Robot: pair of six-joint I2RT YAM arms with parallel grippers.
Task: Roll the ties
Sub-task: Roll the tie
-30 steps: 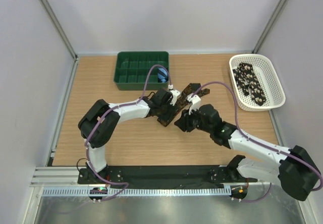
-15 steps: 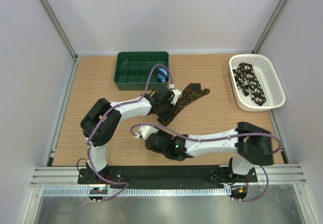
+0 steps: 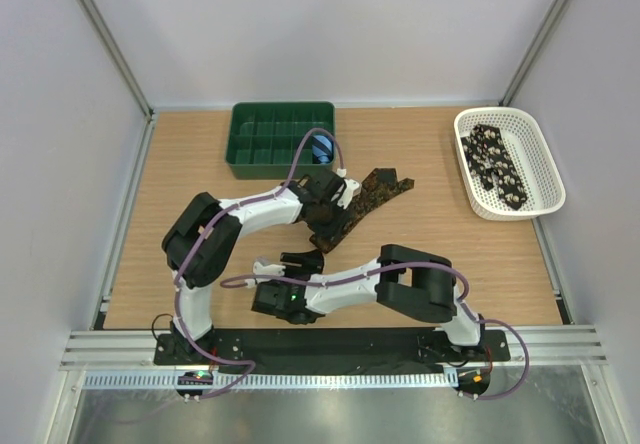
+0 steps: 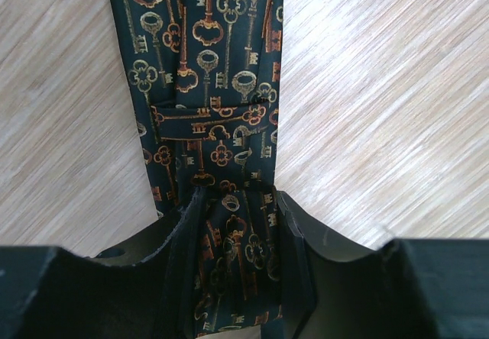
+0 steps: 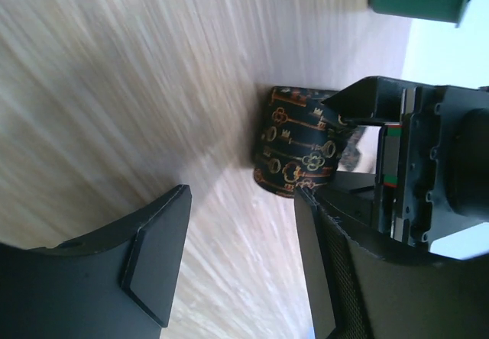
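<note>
Tie [image 3: 372,192] with a key print lay near the middle of the bench [image 3: 190,164], its rolled end clamped in the left tool [image 4: 229,266]. The right tool [image 5: 237,270] hung just in front of the left one, spread wide, holding nothing.

Dark key-patterned tie [image 3: 368,190] lies diagonally across the middle of the wooden desk [image 3: 200,164], its loose length flat with a keeper loop facing up. One end is wound into a short, tight roll pinched between the fingers of the left tool [image 4: 235,201]. Gold and orange keys cover the fabric. A black spotted tie [image 3: 495,164] lies loosely folded in the white basket [image 3: 512,214] at far right.
</note>
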